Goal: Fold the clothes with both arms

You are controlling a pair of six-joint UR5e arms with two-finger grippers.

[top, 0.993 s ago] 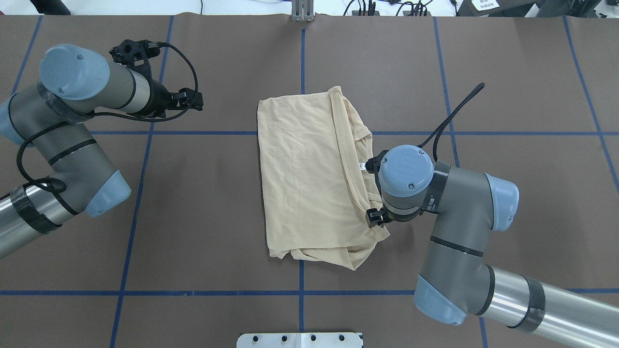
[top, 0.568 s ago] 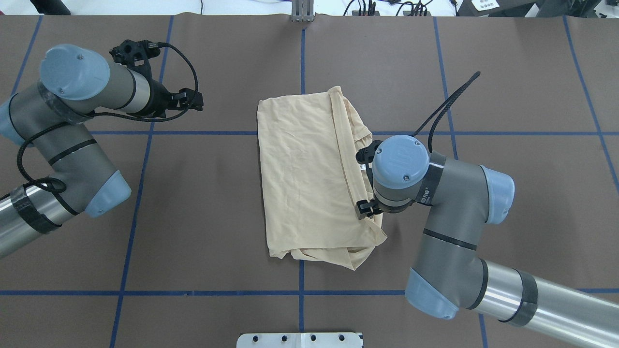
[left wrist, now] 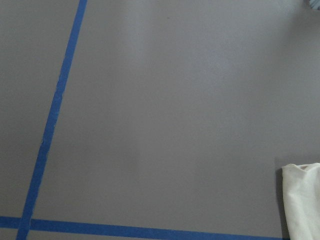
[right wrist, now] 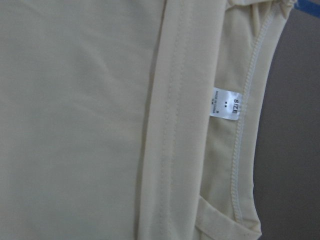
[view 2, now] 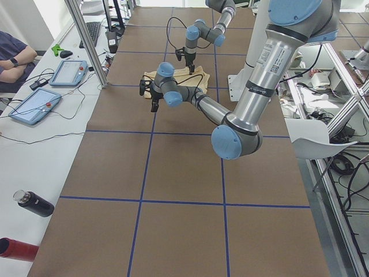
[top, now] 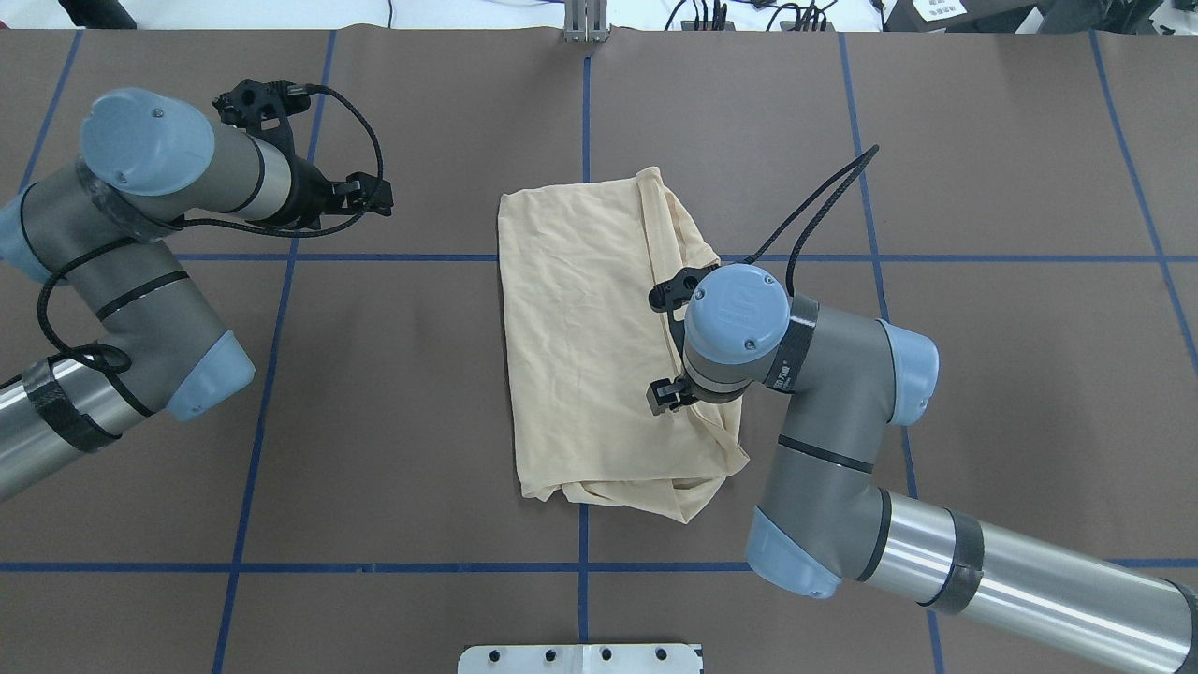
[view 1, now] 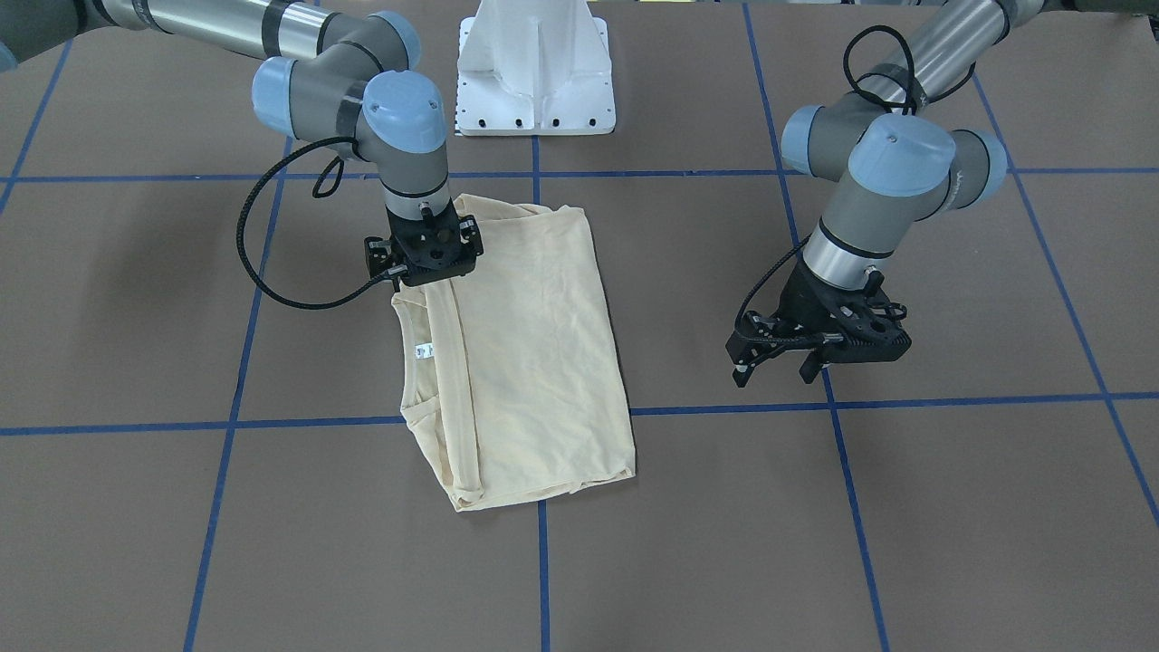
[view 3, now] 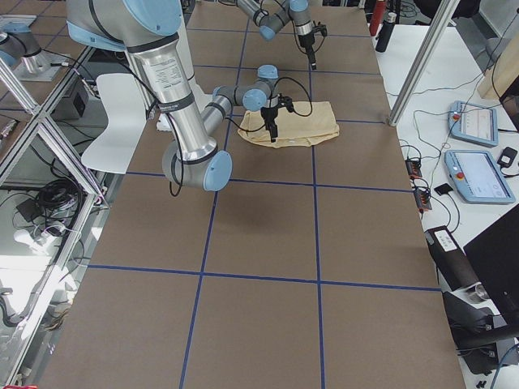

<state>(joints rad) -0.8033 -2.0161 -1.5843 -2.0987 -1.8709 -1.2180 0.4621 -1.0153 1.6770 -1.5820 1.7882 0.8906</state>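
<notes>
Overhead camera: behind the base (top: 580,658), looking forward and down on the worktop (top: 374,421), T-shirt (top: 580,346) mid-frame. Front camera: across the T-shirt from the base, facing back at it, so I read the sides mirrored. End cameras: along the worktop, T-shirt far off in both. Right wrist camera: close over the neck label (right wrist: 225,105). Left wrist camera: bare worktop, T-shirt corner at lower right.

Through my right wrist camera, near three o'clock of that view, I read "SIZE" on the white neck label (right wrist: 224,105) of the T-shirt (right wrist: 75,125). Its finer print is too small to read. The white lettering on the black wrist band (top: 794,346) of my right arm (top: 833,440) is illegible.
</notes>
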